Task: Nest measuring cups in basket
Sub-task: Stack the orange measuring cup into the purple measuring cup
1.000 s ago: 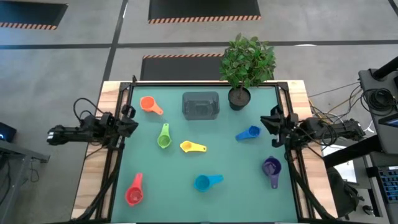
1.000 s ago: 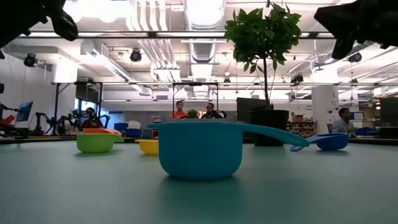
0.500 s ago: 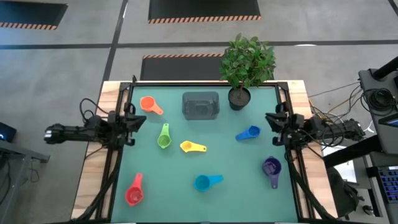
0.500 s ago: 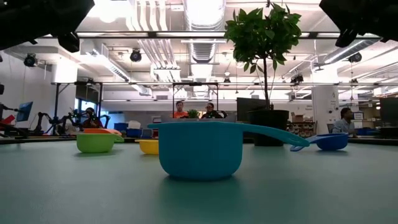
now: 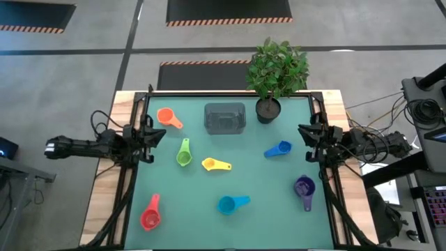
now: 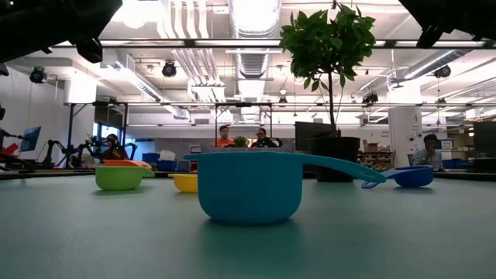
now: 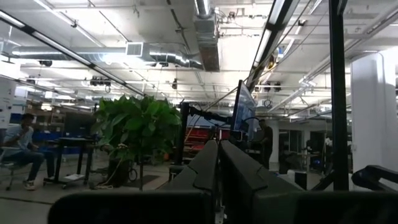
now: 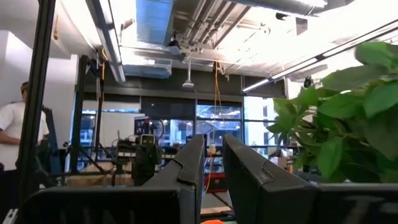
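Cups point(image 5: 184, 154) look light, stiff, slick; I'd pinch a handle. Left fingers point(image 7: 217, 163) pressed together, right fingers point(image 8: 193, 158) slightly apart, both empty, cups well ahead.

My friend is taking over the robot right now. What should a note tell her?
Left gripper: shut, holding nothing, at the table's left edge.
Right gripper: fingers slightly apart, holding nothing, at the table's right edge.
Basket: at the far side of the mat, beside the potted plant, no cups in it.
Cups, all loose on the mat: orange, green, yellow, blue, purple, second blue, red.
Done: nothing nested.
Left: put all seven cups, nested, into the basket.
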